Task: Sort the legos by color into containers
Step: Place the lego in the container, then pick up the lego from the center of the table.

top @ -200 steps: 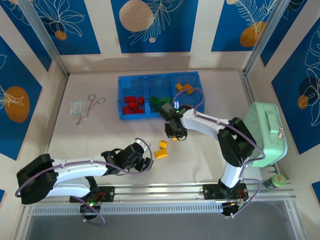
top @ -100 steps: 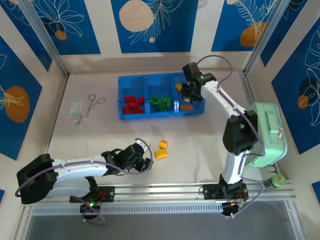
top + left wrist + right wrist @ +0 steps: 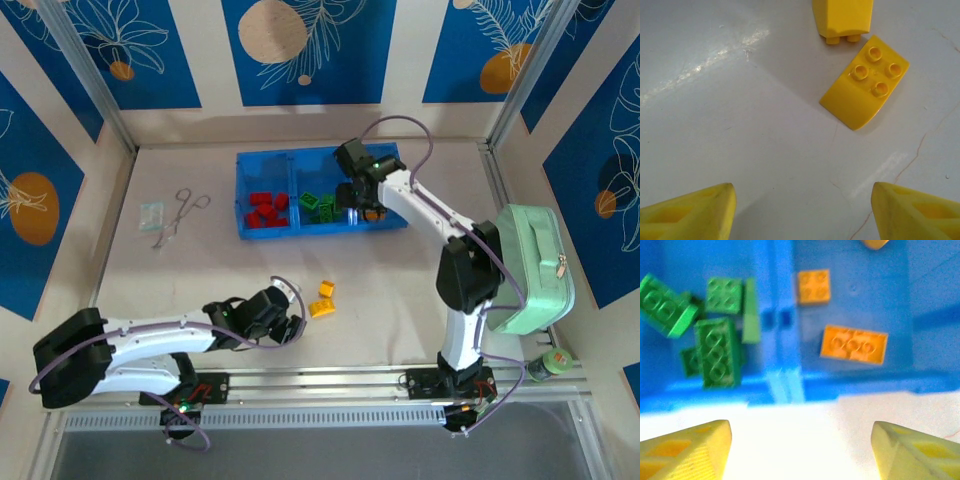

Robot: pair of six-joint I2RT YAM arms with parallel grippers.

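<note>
The right jaws hang released and empty over the translucent blue containers point(image 3: 785, 385), where green legos point(image 3: 715, 352) and orange legos point(image 3: 854, 345) lie in separate compartments. Only two glossy yellow studded legos point(image 3: 865, 82) lie on the smooth bench point(image 3: 740, 125), just beyond the released left jaws, though I think the right jaws must next close on one

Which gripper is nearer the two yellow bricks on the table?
Left. The left gripper sits just beside the yellow bricks; the right gripper hovers over the blue tray, farther away.
</note>
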